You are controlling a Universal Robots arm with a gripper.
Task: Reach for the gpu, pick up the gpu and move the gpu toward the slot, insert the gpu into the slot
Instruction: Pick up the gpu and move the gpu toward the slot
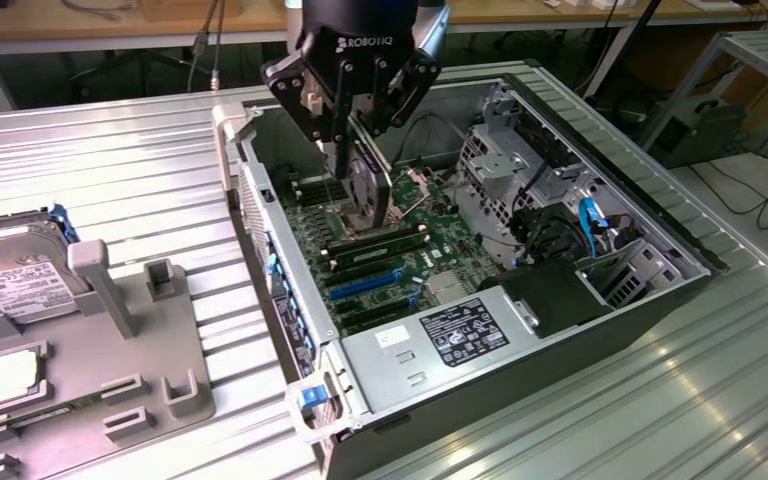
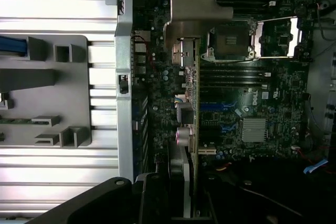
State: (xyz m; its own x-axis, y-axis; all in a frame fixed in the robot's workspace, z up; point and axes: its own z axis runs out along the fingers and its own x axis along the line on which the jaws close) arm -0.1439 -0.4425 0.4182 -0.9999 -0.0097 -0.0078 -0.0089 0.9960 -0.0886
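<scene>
1. A ribbed metal table [image 1: 117, 160] carries the work. Behind it run wooden benches with cables hanging under them.
2. An open computer case [image 1: 275, 250] lies on its side on the table, with its motherboard [image 1: 404, 262] facing up.
3. At the exterior view's left, a grey fixture tray [image 1: 137, 370] lies just beside the case. It holds a silver hard drive [image 1: 17, 275] and a small square CPU chip [image 1: 11, 378].
4. The black pincer [image 1: 357, 128] hangs inside the case opening, above the end of the motherboard farthest from the exterior camera.
5. The pincer's fingers are closed on the gpu [image 1: 371, 185], one on each flat face, gripping its upper part.
6. The gpu hangs upright and edge-down below the fingers, as a thin dark card with a pale metal edge.
7. Its lower end reaches down to around the memory slots. Whether it touches the board cannot be told.
8. In the wrist view the gpu [image 2: 195, 103] shows edge-on as a narrow strip with its silver bracket [image 2: 191, 24] at the far end. It crosses the motherboard [image 2: 262, 100] beside the open CPU socket [image 2: 273, 38].
9. The blue expansion slots [image 2: 215, 106] and a small finned heatsink [image 2: 254, 129] lie just beside the card's edge.
10. Part of the pincer's dark body [image 2: 152, 198] borders that wrist view.
</scene>
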